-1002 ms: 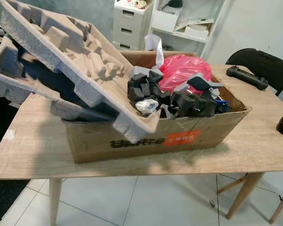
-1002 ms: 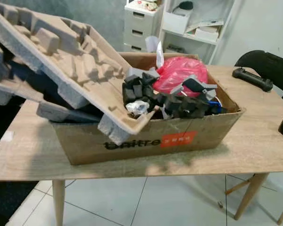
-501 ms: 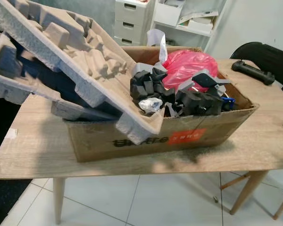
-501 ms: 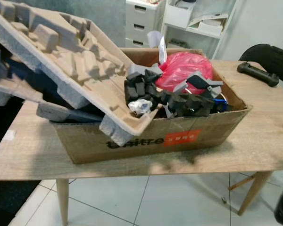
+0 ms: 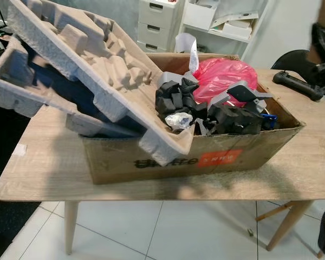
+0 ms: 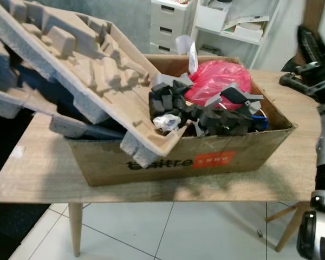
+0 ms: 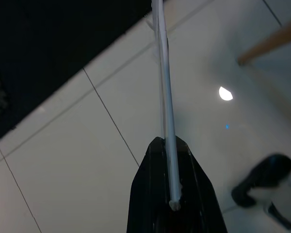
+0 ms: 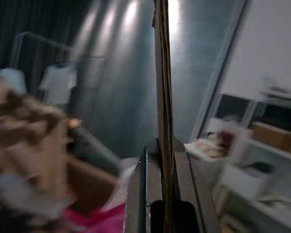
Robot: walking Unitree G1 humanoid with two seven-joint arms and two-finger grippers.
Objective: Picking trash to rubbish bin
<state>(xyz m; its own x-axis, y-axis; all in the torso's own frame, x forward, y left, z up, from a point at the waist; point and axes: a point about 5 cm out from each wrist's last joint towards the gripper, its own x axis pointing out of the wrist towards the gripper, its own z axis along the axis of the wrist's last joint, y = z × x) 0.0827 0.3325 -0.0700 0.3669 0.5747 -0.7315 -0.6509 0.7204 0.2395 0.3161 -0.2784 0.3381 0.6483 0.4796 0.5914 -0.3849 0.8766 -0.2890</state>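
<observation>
Eye views: cardboard box (image 5: 206,157) mid-bench, heaped w/ trash; my right tool (image 6: 314,51) raised nr bench's far right corner.
L wrist: left tool (image 7: 170,191) clenched on thin white strip (image 7: 164,97) over floor.
R wrist: right tool (image 8: 165,165) clenched on cardboard sheet (image 8: 161,73).
Both pieces not yet binned, I judge.

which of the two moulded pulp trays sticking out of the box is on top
The larger beige pulp tray, tilted with its ridged pockets facing up; its low corner overhangs the cardboard box front. The greyer tray lies beneath it, jutting out past the box's left end.
</observation>
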